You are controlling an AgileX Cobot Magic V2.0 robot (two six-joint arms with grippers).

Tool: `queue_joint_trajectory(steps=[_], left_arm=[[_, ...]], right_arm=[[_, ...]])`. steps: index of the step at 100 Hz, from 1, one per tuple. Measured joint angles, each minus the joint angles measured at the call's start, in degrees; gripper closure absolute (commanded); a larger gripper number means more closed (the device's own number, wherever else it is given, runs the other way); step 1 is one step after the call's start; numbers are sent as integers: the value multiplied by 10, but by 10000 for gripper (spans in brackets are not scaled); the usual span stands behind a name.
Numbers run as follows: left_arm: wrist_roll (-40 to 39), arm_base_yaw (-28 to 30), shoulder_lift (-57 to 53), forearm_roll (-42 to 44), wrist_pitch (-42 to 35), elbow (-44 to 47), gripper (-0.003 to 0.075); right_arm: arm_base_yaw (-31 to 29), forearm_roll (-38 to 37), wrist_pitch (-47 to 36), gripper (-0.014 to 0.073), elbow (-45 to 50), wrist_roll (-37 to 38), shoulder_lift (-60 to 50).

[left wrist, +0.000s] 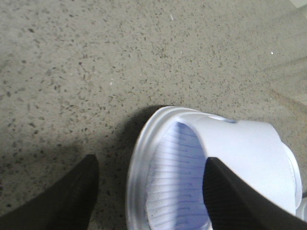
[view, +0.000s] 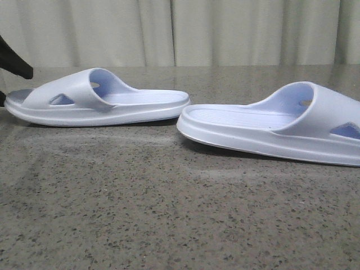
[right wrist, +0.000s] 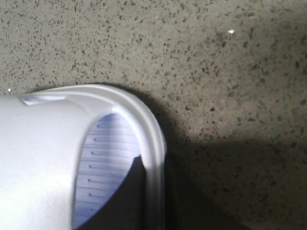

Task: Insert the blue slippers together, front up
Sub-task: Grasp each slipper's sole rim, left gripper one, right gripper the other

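Two pale lavender-blue slippers lie sole-down on the speckled table, heels facing each other: the left slipper (view: 95, 101) and the right slipper (view: 281, 126). In the left wrist view my left gripper (left wrist: 148, 191) is open and straddles the left slipper's (left wrist: 249, 143) toe rim, with one finger (left wrist: 62, 196) over the table and the other (left wrist: 235, 201) over the strap. In the right wrist view my right gripper (right wrist: 154, 191) pinches the right slipper's (right wrist: 43, 143) toe rim. One finger (right wrist: 124, 196) is inside on the ribbed footbed, the other is lost in dark shadow outside.
The grey speckled stone table (view: 169, 214) stretches in front of the slippers. A pale curtain (view: 225, 28) hangs behind it. A black part of the left arm (view: 14, 62) shows at the far left edge of the front view.
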Motion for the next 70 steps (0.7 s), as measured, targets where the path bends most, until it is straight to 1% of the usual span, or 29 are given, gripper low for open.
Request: queue_joint_trajectory(steps=[20,44,50,57,62,64,65,67,70], left_arm=[[10,0,8,-1,9,-4,363],[16,-6,29,0,21,-5,370],[18,-8,37,-1,25,-6,382],[18,-8,39,-3,26,-7,428],[18,-8,40,-4,28,-7,486],[18,-8,42,-4,29,-7,517],[18,-8,42,-4,31,-7,549],[18,-9,42,-4,32,-7,561],[18,-9,43,-2,33,-7,622]], right_arm=[[0,0,0,701,0,-1,0],[0,0,0,701,0,-1,0],[0,0,0,701,0,-1,0],[0,0,0,701,0,-1,0],[0,0,0,701,0,-1,0],[0,0,0,701,0,-1,0],[0,0,0,701,0,-1,0],[0,0,0,701,0,-1,0],[0,0,0,701,0,-1,0]])
